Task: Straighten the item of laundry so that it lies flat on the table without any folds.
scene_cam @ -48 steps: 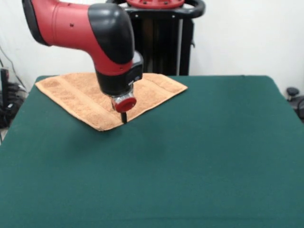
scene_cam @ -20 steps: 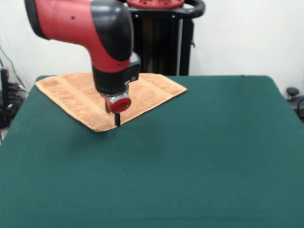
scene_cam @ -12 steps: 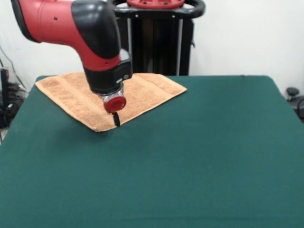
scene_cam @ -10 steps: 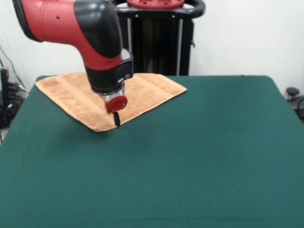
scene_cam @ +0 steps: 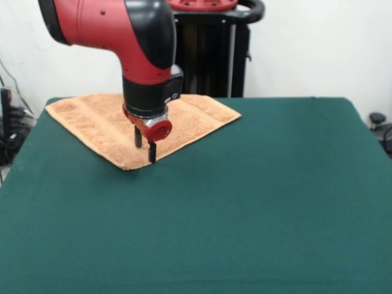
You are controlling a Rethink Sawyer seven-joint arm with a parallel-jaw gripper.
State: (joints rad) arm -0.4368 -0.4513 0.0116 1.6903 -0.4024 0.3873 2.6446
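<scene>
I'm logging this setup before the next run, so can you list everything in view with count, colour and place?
towel: one, orange-brown, lying spread at the far left part of the table, one corner pointing toward the camera.
table: one, dark green cloth cover, filling most of the picture.
stand: one, black with a red top, behind the table's far edge.
wall: white, behind the table.
dark gear: black, off the table at the right edge; more at the left edge.
arm: one, red and black, coming down over the towel.
claw: one, black fingers apart, over the towel's near corner.
</scene>
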